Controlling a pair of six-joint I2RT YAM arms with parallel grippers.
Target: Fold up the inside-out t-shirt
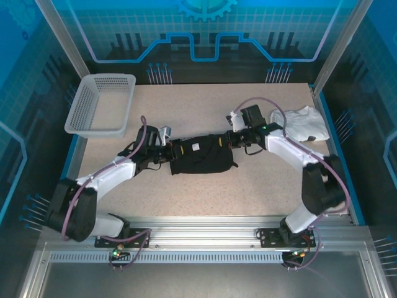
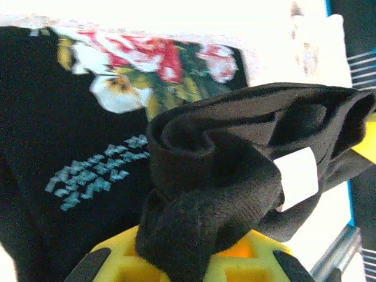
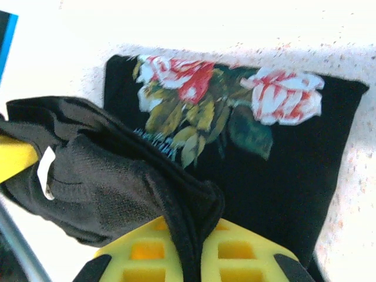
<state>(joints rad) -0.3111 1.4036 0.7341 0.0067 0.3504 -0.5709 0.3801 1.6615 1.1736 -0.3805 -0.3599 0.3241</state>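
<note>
You have one black t-shirt (image 1: 201,156) in the middle of the desk (image 1: 205,195), bunched into a short band held between two end effectors. The left end effector (image 1: 167,149) is clamped tight on its left end and the right end effector (image 1: 233,139) on its right end, with cloth wadded between the yellow fingers (image 3: 264,244). One white garment (image 1: 302,121) lies at the far right, and one white basket (image 1: 102,105) sits at the far left corner. From above you see plain black cloth with a small pale mark. The wrist views add a red, white and yellow floral print (image 3: 229,100), pale blue lettering (image 2: 94,173) and a white tag (image 2: 296,178).
</note>
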